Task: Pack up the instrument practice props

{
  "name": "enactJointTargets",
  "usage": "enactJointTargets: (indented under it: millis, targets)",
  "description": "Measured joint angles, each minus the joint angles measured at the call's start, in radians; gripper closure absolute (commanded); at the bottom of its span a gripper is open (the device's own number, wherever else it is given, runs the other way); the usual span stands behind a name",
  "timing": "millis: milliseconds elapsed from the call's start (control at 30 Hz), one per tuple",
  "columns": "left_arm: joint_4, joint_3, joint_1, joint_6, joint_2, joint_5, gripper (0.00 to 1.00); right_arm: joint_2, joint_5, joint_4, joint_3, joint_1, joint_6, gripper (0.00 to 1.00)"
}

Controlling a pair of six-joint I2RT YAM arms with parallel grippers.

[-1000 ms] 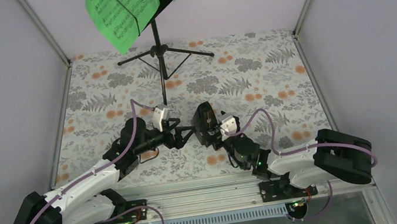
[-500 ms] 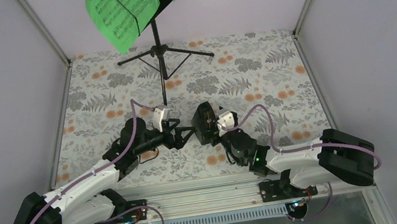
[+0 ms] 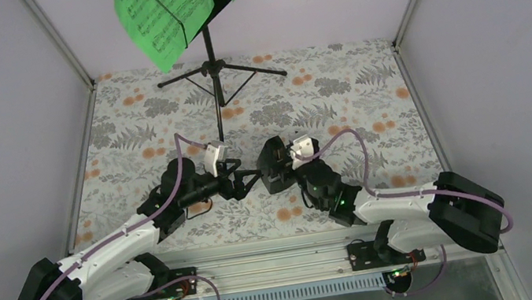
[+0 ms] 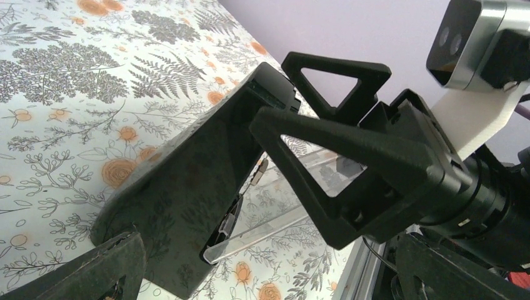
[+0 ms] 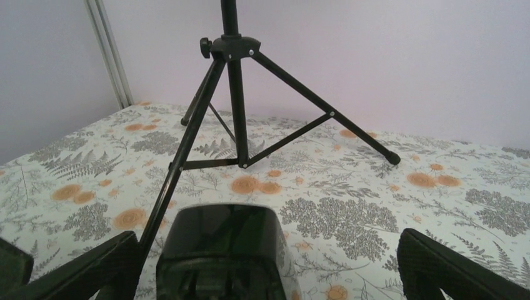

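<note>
The black tripod music stand (image 3: 213,70) stands at the back with green music sheets (image 3: 162,10) on its desk. Its legs show in the right wrist view (image 5: 231,94). The small dark metronome (image 3: 272,157) stands mid-table between both arms. My right gripper (image 3: 281,175) is open, its fingers either side of the metronome (image 5: 219,250). My left gripper (image 3: 247,179) is open, just left of the metronome (image 4: 187,200), whose clear front cover hangs ajar. The right gripper's triangular fingers (image 4: 325,156) show in the left wrist view.
The floral tablecloth (image 3: 366,95) covers the table. Lilac walls with metal corner posts (image 3: 60,41) close in the left, right and back. A metal rail (image 3: 279,255) runs along the near edge by the arm bases.
My right arm has reached forward and up, bringing its open fingers around the metronome. The left arm, the stand and the sheets have not moved.
</note>
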Motion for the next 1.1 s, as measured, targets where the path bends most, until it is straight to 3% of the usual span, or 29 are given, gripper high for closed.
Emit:
enactJointTargets:
  millis: [800, 1100]
  targets:
    - [0.0, 0.0, 0.0, 0.001, 0.0, 0.0, 0.0, 0.082, -0.07, -0.014, 0.138, -0.069, -0.008, 0.03]
    - [-0.002, 0.0, 0.0, 0.002, -0.003, -0.004, 0.01, 0.091, -0.116, -0.131, 0.259, -0.095, 0.001, 0.0]
